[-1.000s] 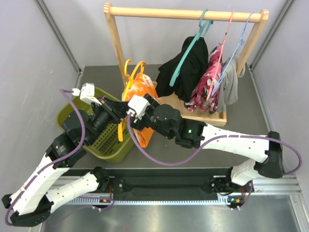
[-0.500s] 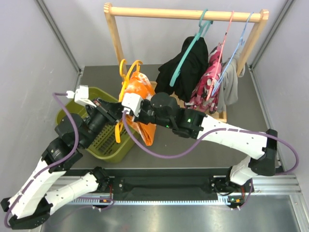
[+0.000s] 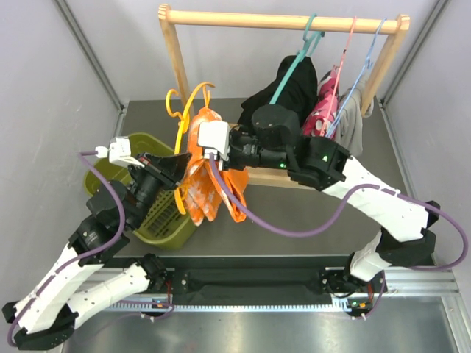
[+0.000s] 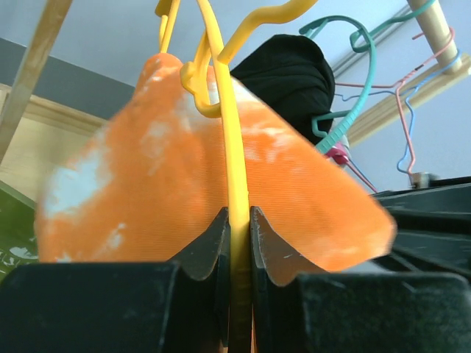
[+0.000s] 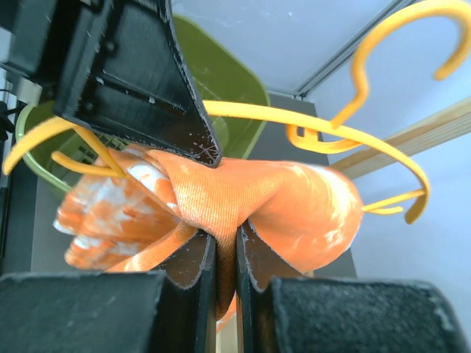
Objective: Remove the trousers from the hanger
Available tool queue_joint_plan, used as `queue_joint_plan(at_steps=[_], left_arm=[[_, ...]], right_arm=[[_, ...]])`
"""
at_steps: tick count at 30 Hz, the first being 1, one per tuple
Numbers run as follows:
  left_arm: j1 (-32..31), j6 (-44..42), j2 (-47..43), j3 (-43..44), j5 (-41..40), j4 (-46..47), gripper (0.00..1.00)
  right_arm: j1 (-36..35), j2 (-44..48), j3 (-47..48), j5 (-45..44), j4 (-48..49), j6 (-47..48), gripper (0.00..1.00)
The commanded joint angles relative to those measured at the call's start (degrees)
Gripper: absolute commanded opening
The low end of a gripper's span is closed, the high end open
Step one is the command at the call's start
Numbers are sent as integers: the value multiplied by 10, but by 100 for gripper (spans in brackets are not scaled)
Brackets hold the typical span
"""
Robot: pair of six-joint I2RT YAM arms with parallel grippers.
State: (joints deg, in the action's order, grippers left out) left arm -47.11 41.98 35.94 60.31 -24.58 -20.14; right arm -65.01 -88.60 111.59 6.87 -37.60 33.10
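Note:
The orange, white-blotched trousers (image 3: 200, 176) hang folded over a yellow hanger (image 3: 188, 104), held in the air left of the rack above the table. My left gripper (image 3: 174, 166) is shut on the hanger's upper arm; in the left wrist view the yellow bar (image 4: 234, 147) runs up between the jaws (image 4: 239, 220) with the trousers (image 4: 140, 191) behind it. My right gripper (image 3: 215, 144) is shut on a fold of the trousers (image 5: 294, 198), the cloth pinched between its jaws (image 5: 226, 246). The hanger's hook (image 5: 383, 29) curves free above.
A green basket (image 3: 160, 220) sits on the table below my left gripper. A wooden rack (image 3: 280, 20) at the back carries a black garment (image 3: 288, 95), a pink patterned one (image 3: 321, 121) and a grey one (image 3: 352, 126) on coloured hangers.
My right gripper has shut on the trousers and risen toward the rack. The hanger has shifted only a little; the trousers now hang more spread out.

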Motion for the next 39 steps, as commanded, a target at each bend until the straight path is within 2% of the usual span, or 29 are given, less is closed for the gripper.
queue_joint_plan(at_steps=[1, 4, 8, 10, 16, 26, 35, 39], left_arm=[[4, -50, 9, -21, -80, 22, 0], [4, -58, 8, -31, -97, 19, 0], [4, -74, 9, -49, -116, 13, 0], [5, -78, 11, -56, -118, 12, 0], [4, -95, 15, -56, -108, 14, 0], [4, -132, 11, -49, -127, -21, 0], [4, -177, 10, -27, -214, -91, 0], [5, -196, -6, -22, -211, -90, 0]], right_arm=[[6, 23, 106, 32, 53, 20, 0], [10, 21, 139, 33, 47, 19, 0], [9, 10, 233, 45, 32, 27, 0], [10, -5, 297, 53, 10, 33, 0], [10, -21, 379, 40, 3, 50, 0], [11, -31, 446, -1, 18, 74, 0], [11, -43, 491, -21, 43, 73, 0], [11, -42, 486, -13, 36, 70, 0]])
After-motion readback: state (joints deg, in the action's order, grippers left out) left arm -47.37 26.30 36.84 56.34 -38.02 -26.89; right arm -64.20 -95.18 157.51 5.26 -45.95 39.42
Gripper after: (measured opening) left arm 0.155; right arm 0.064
